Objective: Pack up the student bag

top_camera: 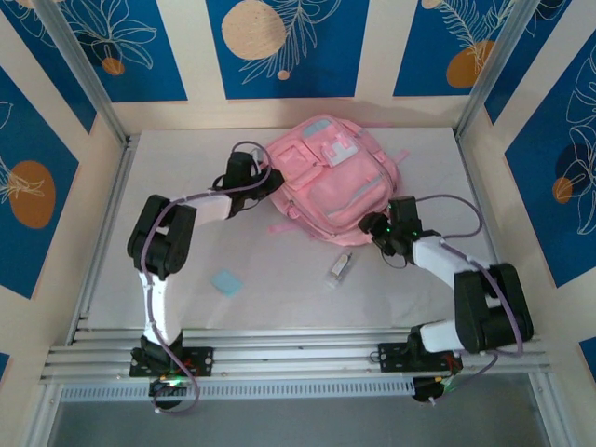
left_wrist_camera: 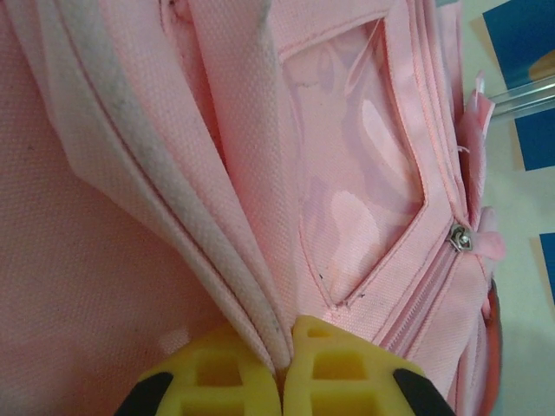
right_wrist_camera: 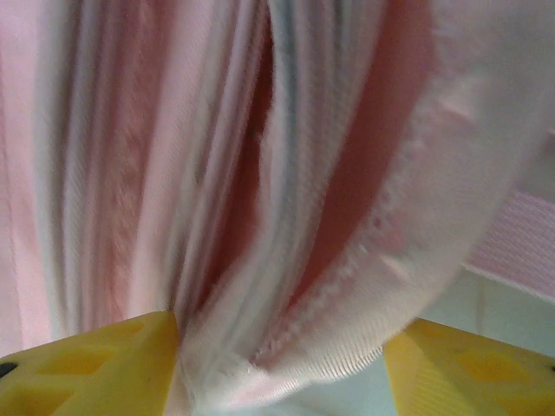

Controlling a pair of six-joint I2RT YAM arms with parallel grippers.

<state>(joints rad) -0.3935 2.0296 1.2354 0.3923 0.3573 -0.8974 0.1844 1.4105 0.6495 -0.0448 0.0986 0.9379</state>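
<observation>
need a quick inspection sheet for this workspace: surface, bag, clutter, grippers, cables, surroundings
surface: white table, flat, no spills seen
job's things: student bag, pink, lying at the rear centre with its front pockets up
clutter: light blue flat item and small clear item lying loose in front of the bag
grippers: left gripper shut on a fold of bag fabric; right gripper open, a bag edge between its fingers
cables: purple-grey cables looping along both arms, none snagged on the bag
surroundings: blue and cream patterned panels, metal frame posts
</observation>
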